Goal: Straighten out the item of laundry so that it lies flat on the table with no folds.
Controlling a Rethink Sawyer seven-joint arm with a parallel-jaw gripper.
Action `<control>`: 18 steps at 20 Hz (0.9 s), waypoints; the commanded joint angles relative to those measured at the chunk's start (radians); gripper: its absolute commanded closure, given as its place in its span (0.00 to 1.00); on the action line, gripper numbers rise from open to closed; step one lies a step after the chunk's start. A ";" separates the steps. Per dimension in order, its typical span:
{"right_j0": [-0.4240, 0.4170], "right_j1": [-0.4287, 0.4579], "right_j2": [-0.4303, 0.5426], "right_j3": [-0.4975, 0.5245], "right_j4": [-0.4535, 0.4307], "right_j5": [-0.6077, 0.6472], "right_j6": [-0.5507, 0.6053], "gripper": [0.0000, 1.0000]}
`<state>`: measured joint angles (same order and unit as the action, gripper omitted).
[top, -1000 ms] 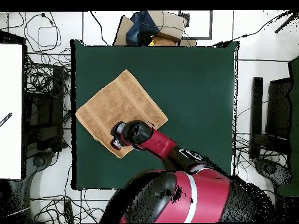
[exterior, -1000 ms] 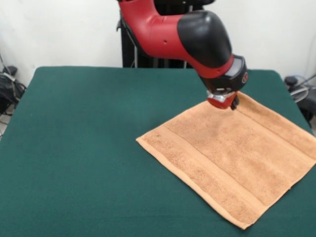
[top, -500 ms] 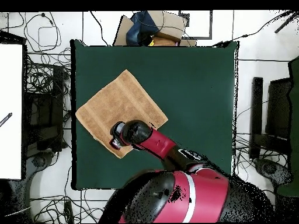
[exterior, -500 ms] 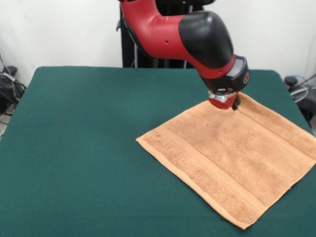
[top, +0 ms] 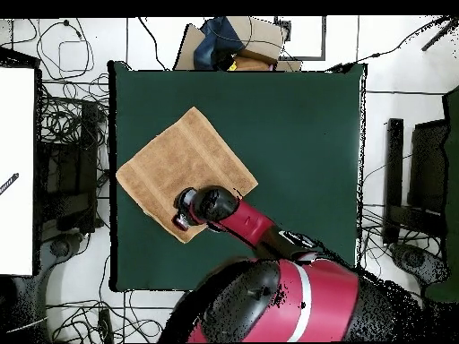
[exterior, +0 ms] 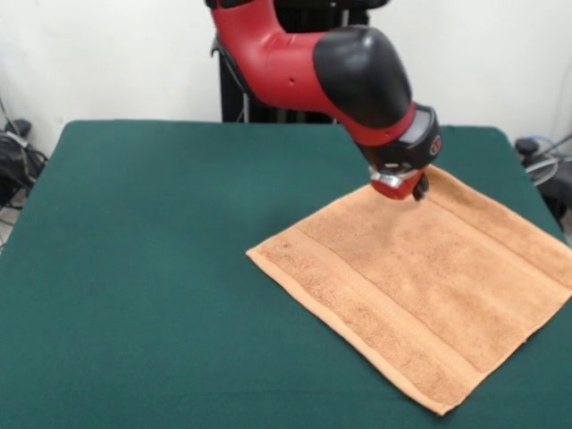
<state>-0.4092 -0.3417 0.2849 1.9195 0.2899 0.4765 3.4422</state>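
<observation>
While hovering over the towel at its twelve o'clock corner, gripper unreadable, apart or together; looks flat already.

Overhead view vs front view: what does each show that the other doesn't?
Overhead only: the whole towel with all four corners on the table, all four table edges, cables and clutter on the floor around it. Front only: the gripper from the side, low over the towel's far corner; the towel's right corner is cut off. Both: towel spread flat, no visible folds, arm over one corner.
</observation>
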 commanded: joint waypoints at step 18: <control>0.046 -0.068 0.134 0.200 0.054 -0.147 0.070 1.00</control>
<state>-0.4205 -0.4397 0.3138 2.0539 0.2901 0.4657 3.4422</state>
